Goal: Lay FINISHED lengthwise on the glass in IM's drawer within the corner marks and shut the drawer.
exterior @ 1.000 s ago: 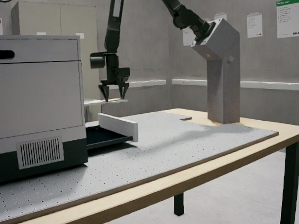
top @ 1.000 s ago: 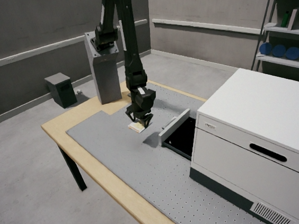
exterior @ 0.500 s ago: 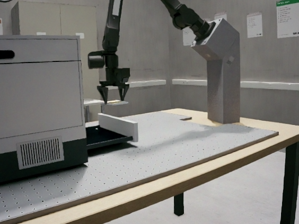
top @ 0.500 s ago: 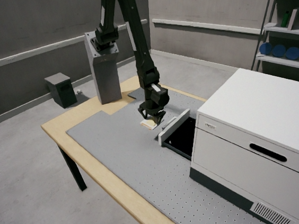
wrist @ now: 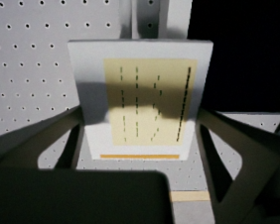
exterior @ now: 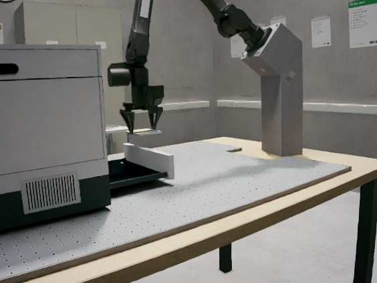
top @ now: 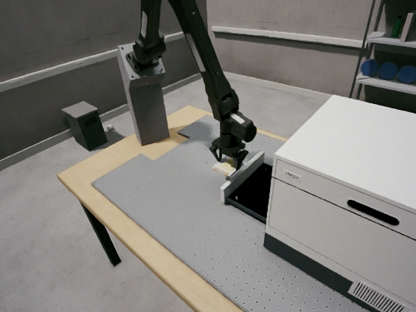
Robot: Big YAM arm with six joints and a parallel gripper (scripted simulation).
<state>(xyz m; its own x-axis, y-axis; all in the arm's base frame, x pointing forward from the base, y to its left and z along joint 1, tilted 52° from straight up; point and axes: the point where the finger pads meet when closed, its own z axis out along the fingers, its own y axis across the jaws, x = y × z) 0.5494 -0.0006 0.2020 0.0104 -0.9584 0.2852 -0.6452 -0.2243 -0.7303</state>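
Note:
My gripper (top: 228,165) (exterior: 142,130) (wrist: 139,112) is shut on the cassette FINISHED (top: 223,167) (exterior: 147,132) (wrist: 149,101), a flat white plate with a yellow gel panel, dark dashed lanes and an orange strip. It is gripped by its two side edges and held roughly level, above and just outside the drawer front (top: 243,178) (exterior: 148,156) (wrist: 177,17). The imager IM (top: 324,207) (exterior: 50,114) is a white box with a dark base, upright, its drawer pulled out. The drawer's dark inside (top: 254,190) (exterior: 128,171) (wrist: 238,59) shows only small light specks; the full rectangle of corner marks cannot be made out.
The perforated grey mat (top: 155,200) (exterior: 234,195) lies on the wooden table (top: 122,233) (exterior: 200,231). The arm's grey pedestal (top: 149,111) (exterior: 282,114) stands at the table's far end. IM's tall body rises beside the arm, behind the drawer.

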